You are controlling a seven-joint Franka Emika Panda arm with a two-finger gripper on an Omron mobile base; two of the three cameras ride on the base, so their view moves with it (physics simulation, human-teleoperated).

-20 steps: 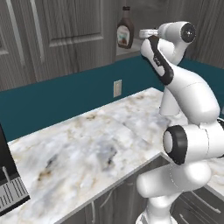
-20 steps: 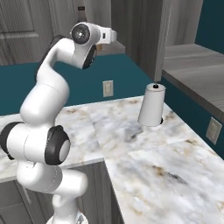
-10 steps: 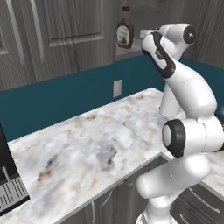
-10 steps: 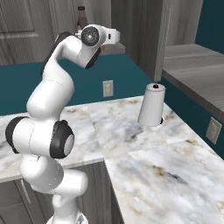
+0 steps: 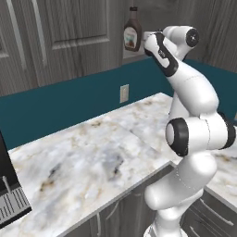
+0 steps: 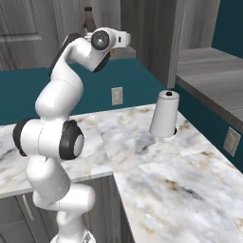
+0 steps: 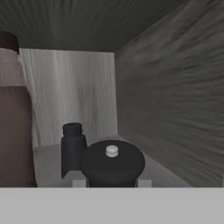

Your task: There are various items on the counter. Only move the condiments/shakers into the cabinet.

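We hold tool inside cabinet, clamped on dark shaker, dark cap toward us, axis upright. Black shaker just beyond, left of tool; squeeze bottle further left. Shelf below: release, retreat straight back.

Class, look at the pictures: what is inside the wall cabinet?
Inside the cabinet: a squeeze bottle, a small shaker and a dark-capped shaker. The rest of its shelf is hidden.

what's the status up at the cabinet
Claw inside cabinet, state unclear. Dark-capped shaker right below camera, black-topped shaker behind, squeeze bottle on shelf. Nothing blocking.
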